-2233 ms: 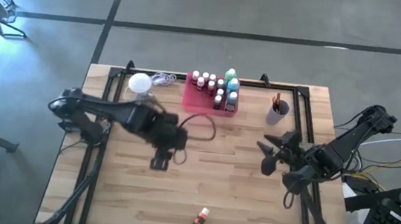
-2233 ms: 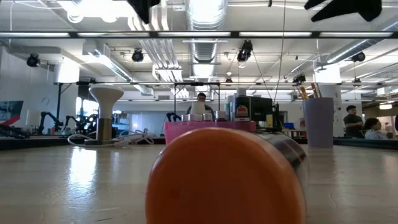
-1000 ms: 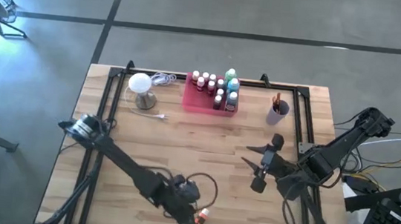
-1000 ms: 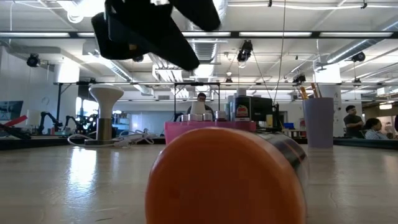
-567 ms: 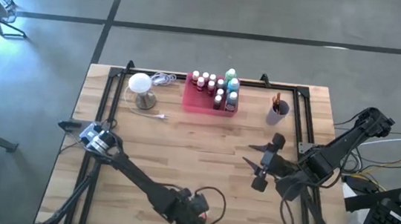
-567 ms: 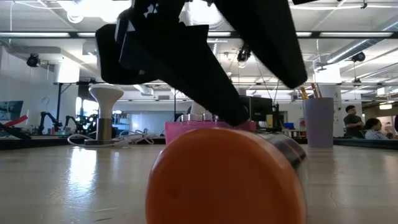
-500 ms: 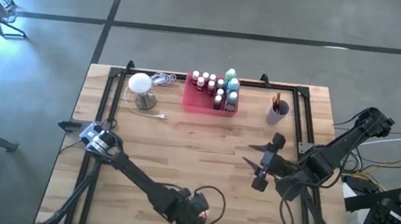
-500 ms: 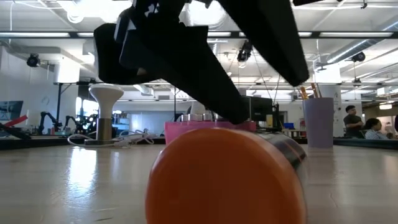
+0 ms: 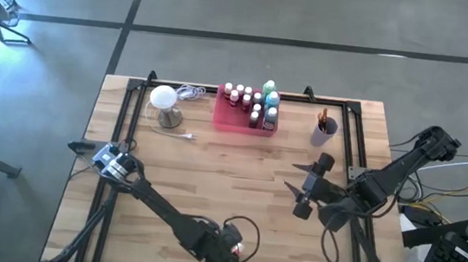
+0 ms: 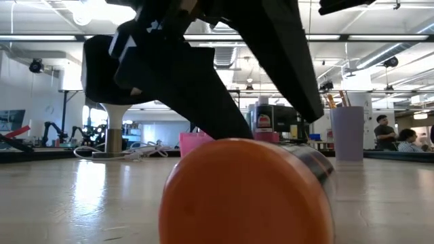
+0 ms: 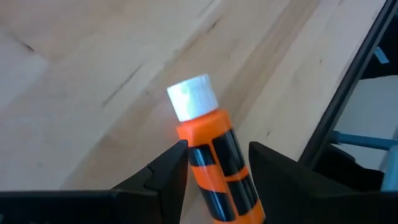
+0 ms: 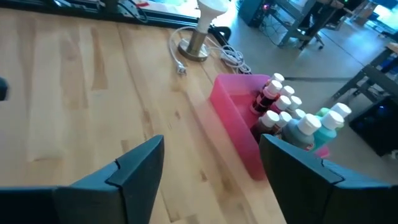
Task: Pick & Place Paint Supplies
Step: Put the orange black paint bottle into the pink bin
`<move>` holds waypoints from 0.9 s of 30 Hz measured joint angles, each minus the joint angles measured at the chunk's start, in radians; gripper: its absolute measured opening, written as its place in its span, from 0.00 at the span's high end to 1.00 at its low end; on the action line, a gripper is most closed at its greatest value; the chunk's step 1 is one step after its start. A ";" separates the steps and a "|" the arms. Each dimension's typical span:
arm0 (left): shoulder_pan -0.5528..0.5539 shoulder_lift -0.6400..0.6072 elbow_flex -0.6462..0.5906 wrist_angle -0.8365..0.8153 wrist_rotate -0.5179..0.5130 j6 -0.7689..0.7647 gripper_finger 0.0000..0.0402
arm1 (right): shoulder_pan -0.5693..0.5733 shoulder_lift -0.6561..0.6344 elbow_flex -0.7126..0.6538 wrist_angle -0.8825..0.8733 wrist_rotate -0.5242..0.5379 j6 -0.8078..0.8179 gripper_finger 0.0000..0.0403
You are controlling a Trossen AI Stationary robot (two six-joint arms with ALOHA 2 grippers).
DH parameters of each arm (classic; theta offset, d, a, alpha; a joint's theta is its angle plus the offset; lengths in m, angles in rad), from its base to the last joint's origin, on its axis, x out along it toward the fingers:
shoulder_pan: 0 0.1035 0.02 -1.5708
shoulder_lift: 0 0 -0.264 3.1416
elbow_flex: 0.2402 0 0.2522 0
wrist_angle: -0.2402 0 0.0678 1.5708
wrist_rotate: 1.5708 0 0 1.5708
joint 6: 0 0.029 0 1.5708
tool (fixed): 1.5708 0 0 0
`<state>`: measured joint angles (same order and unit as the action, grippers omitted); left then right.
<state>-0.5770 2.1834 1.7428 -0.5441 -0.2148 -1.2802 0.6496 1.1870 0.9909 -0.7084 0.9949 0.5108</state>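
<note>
A: Where is the bottle point(image 11: 211, 165) relative to the left gripper point(image 11: 214, 163)?
B: Lying on the table point(image 9: 210, 190) between its two fingers, cap pointing ahead of them.
A: And ahead of the right gripper point(image 12: 208, 165)?
B: The tray point(image 12: 239, 134) with bottles standing in it; the lamp point(image 12: 202, 25) lies beyond.

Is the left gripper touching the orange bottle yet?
Cannot tell. In the left wrist view the fingers straddle the lying orange bottle close on both sides, but neither contact nor a gap shows plainly. The high view hides it under the left gripper.
</note>
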 joint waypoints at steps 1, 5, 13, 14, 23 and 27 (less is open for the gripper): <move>-0.001 0.000 0.000 0.003 0.007 -0.007 0.57 | -0.007 0.000 0.000 0.000 0.000 -0.005 0.35; -0.010 0.000 0.000 0.002 0.050 -0.045 0.57 | -0.035 0.000 0.000 -0.009 0.000 -0.017 0.32; -0.014 0.048 0.005 0.028 0.053 -0.010 0.57 | -0.065 0.000 -0.002 -0.029 0.000 -0.015 0.27; -0.014 0.058 0.005 0.040 0.054 0.002 0.57 | -0.065 0.000 -0.002 -0.029 0.000 -0.015 0.26; -0.006 0.106 0.009 0.070 0.074 0.103 0.56 | -0.065 0.000 -0.003 -0.028 0.000 -0.013 0.22; 0.004 0.107 0.006 0.009 0.072 0.156 0.56 | -0.064 0.000 -0.003 -0.028 0.000 -0.014 0.21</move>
<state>-0.5734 2.2902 1.7493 -0.5355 -0.1431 -1.1242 0.5853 1.1870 0.9874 -0.7364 0.9951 0.4964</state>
